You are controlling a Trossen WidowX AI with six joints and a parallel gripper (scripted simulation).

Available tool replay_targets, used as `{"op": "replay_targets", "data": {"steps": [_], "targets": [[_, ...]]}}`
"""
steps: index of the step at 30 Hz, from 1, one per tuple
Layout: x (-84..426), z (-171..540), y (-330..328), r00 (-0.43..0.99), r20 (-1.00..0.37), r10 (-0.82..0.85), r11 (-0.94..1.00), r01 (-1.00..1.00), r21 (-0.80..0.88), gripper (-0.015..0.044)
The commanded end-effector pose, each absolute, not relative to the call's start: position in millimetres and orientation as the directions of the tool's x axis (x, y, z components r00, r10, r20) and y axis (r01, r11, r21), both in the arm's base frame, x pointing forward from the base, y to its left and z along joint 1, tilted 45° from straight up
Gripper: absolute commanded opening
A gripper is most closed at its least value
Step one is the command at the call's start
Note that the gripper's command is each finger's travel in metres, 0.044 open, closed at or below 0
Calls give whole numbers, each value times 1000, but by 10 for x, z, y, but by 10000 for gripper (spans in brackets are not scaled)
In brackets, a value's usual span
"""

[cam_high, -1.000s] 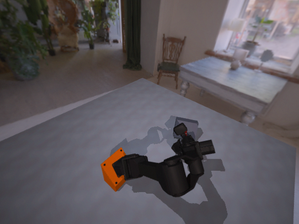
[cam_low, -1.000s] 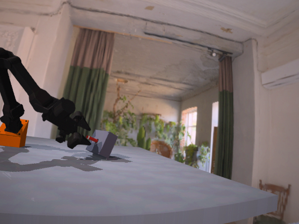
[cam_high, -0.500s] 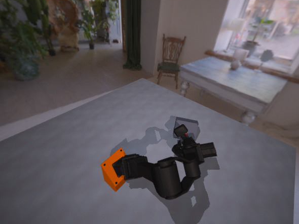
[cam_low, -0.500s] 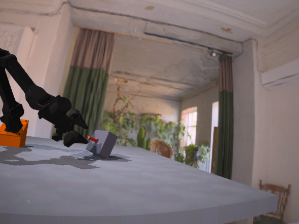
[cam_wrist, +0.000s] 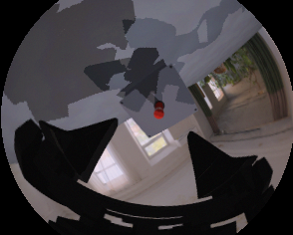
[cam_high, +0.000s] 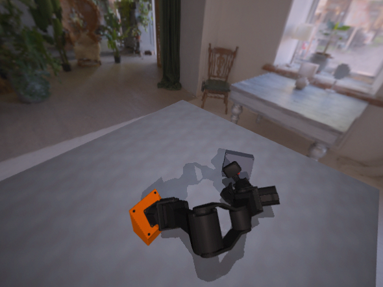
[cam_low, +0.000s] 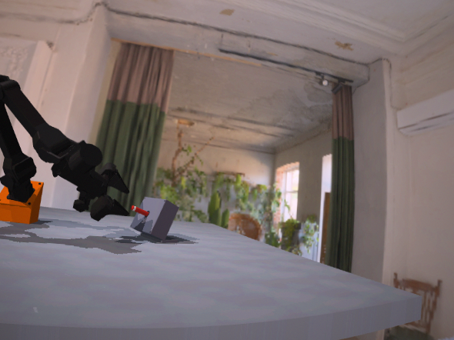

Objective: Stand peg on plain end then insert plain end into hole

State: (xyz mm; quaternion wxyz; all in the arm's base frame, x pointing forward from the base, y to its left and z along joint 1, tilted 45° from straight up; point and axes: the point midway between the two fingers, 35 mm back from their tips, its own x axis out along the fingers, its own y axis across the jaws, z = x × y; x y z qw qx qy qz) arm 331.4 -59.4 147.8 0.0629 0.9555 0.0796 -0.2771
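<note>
The red peg (cam_low: 142, 211) (cam_wrist: 158, 107) sits in the hole of the grey sloped panel (cam_low: 166, 220) (cam_wrist: 180, 111) (cam_high: 244, 163). Its white-banded end sticks out from the face, tilted upward toward the arm; only a speck of red shows in the top view. How deep the inner end sits is hidden. My gripper (cam_low: 128, 203) (cam_wrist: 152, 127) is wide open and empty. Its fingertips are a little back from the peg's outer end, with a gap between them and the peg. In the wrist view the peg appears between and beyond the fingers.
The arm's orange base (cam_high: 139, 219) (cam_low: 19, 212) stands on the grey table (cam_high: 81, 175) (cam_low: 231, 285). The arm reaches from it toward the panel and partly covers the panel in the top view. Shadows of the arm fall around the panel.
</note>
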Motion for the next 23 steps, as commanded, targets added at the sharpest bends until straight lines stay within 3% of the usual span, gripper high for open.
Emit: {"op": "replay_targets", "data": {"steps": [1,23], "targets": [[3270,1511,-598,834,-538,120,-978,191,78,440],[3068,1646,-633,836,-536,120,-979,190,78,440]]}}
